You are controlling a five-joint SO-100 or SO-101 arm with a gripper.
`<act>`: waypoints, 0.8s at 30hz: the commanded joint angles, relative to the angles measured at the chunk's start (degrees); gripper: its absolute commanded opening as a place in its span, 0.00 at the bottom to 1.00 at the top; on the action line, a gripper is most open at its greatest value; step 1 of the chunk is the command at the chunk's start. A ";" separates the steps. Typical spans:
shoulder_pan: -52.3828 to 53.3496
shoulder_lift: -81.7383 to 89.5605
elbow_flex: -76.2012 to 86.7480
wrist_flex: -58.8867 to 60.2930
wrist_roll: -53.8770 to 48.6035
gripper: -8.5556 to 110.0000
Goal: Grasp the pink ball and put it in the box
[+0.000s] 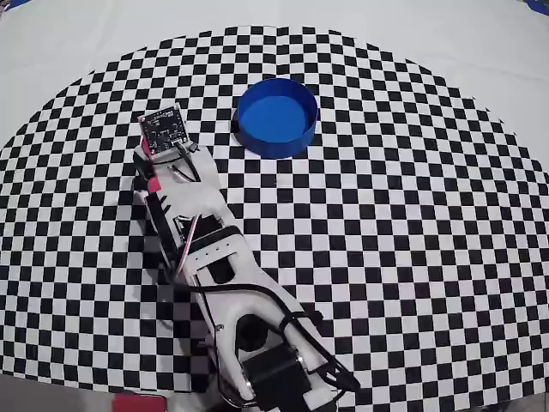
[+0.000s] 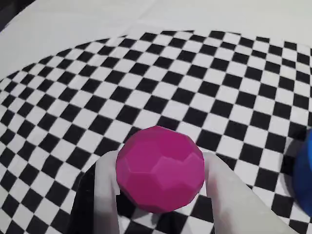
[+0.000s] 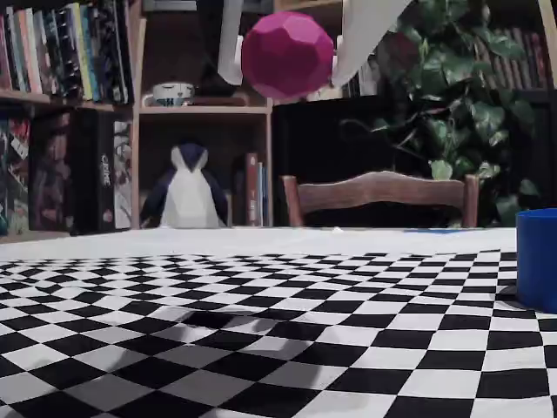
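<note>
The pink faceted ball (image 2: 161,169) sits between my gripper's (image 2: 161,170) two white fingers (image 2: 105,190), which are shut on it. In the fixed view the ball (image 3: 287,54) hangs high above the checkered mat in the gripper (image 3: 287,48). In the overhead view the ball is hidden under the wrist; only a pink sliver (image 1: 144,148) shows beside the camera board. The blue round box (image 1: 276,116) stands to the right of the gripper in the overhead view, open and empty. Its edge shows at the right in the wrist view (image 2: 304,170) and in the fixed view (image 3: 537,257).
The black-and-white checkered mat (image 1: 412,223) covers the table, with a plain white cloth (image 1: 103,34) beyond it. My arm's base (image 1: 274,378) stands at the near edge. Shelves, a chair and a plant (image 3: 452,96) stand behind the table.
</note>
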 commanded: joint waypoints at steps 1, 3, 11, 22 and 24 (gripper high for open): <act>2.02 2.37 -0.35 -0.18 -0.62 0.07; 2.81 2.55 -0.35 -0.18 -0.62 0.07; 5.54 3.60 -0.09 -0.18 -0.62 0.07; 9.32 4.92 0.35 -0.18 -0.62 0.07; 9.93 5.01 0.44 -0.18 -0.62 0.07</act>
